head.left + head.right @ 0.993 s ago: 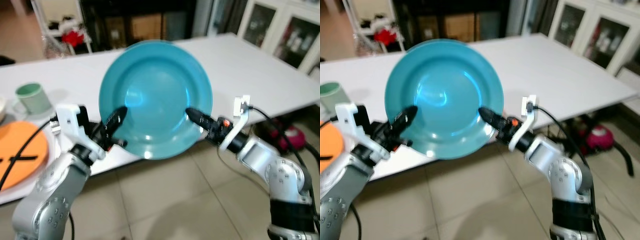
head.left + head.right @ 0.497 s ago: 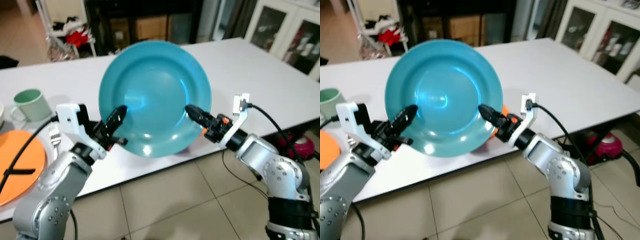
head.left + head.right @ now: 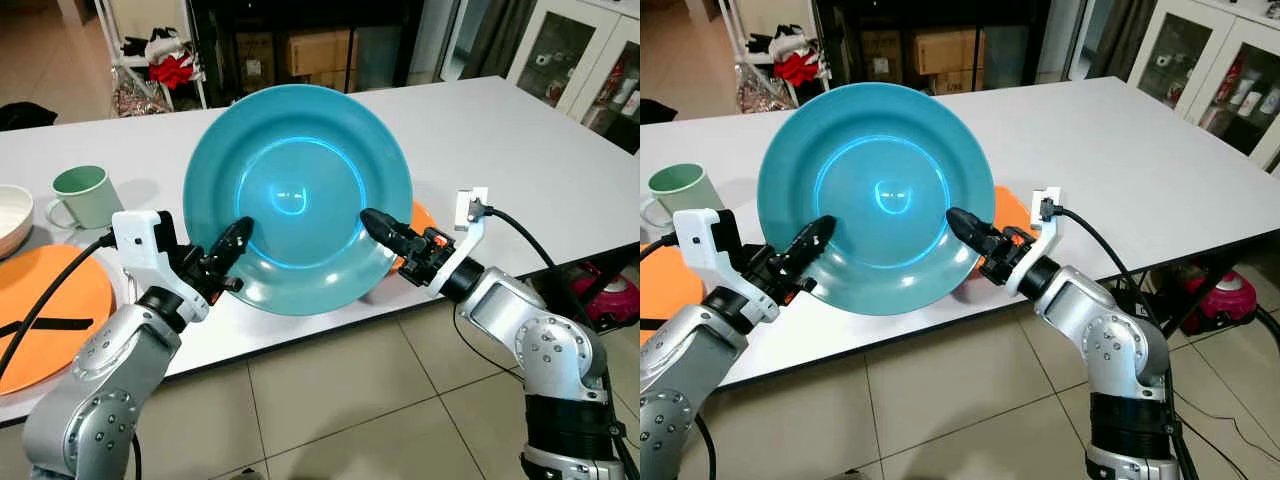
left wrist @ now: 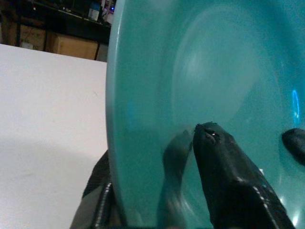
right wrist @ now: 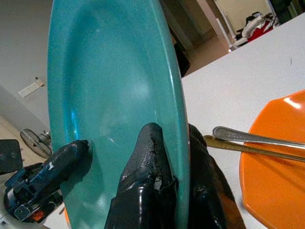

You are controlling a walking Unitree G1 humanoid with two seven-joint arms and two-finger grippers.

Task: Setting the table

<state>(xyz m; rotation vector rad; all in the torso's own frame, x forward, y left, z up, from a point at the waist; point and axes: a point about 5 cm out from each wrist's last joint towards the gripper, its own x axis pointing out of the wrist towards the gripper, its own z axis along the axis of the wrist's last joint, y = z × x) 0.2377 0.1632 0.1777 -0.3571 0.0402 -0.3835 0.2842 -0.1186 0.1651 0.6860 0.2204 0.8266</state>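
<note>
A large teal plate is held up on edge, its face towards me, over the near edge of the white table. My left gripper is shut on the plate's left rim, one finger across the face and the other behind. My right gripper is shut on the right rim in the same way. In the left wrist view a black finger presses on the teal plate. In the right wrist view a finger lies on the plate.
An orange plate with dark cutlery lies on the table at the left, beside a green mug and a white bowl. A second orange plate with cutlery sits behind the teal plate. Cabinets stand at the right.
The view has shifted and sharpened as the camera moved. Both grippers keep their hold on the teal plate. The orange plate behind it now peeks out at the right.
</note>
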